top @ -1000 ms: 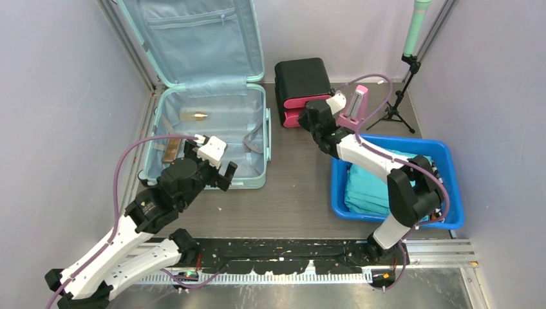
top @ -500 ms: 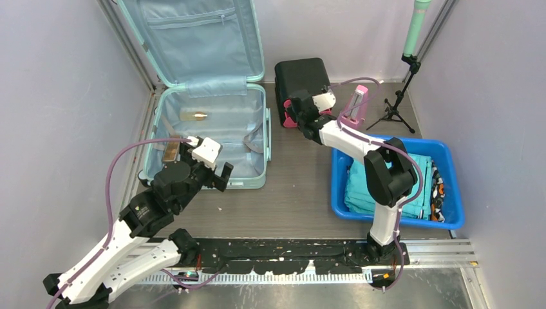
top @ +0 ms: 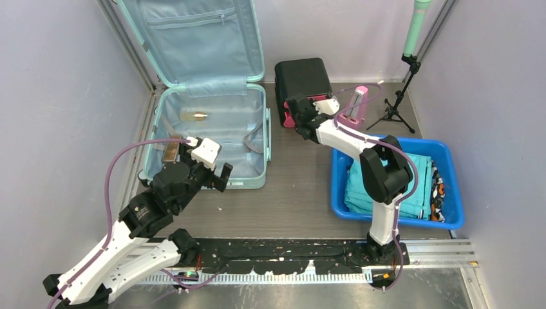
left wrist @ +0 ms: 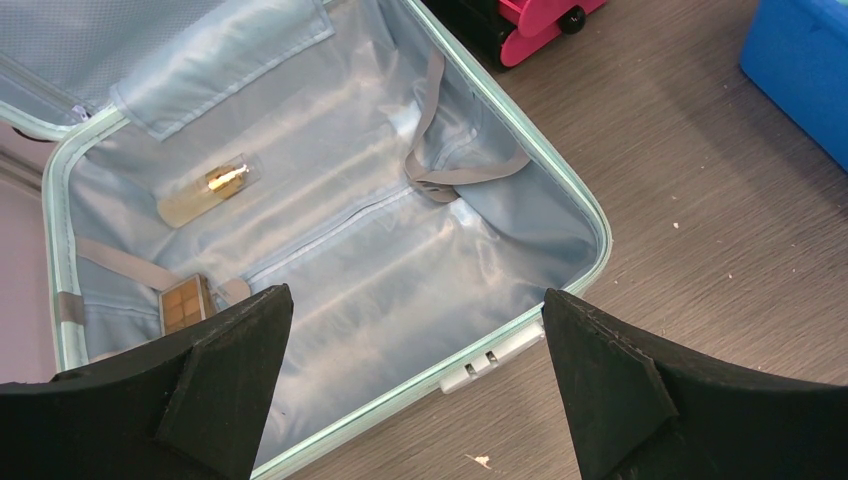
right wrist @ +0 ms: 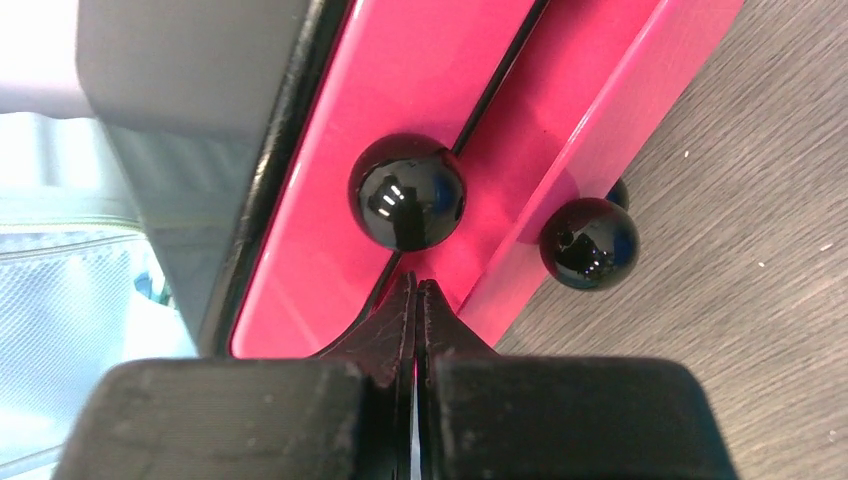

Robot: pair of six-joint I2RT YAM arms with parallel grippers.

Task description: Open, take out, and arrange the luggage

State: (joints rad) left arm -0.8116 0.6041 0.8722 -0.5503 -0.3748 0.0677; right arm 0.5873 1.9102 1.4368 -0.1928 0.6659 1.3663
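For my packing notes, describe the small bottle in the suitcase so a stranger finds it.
In the open mint-green suitcase on the left, near the hinge, lies a clear bottle. Its gold cap and round body set it apart from the flat brown case.

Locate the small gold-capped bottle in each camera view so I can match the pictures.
Top external: the bottle lies in the open luggage, left side, near the hinge.
Left wrist: bottle at upper left, lying on the pale blue lining.
Right wrist: not in it.
Shared landmark: the pink drawers, top centre in the left wrist view, filling the right wrist view.
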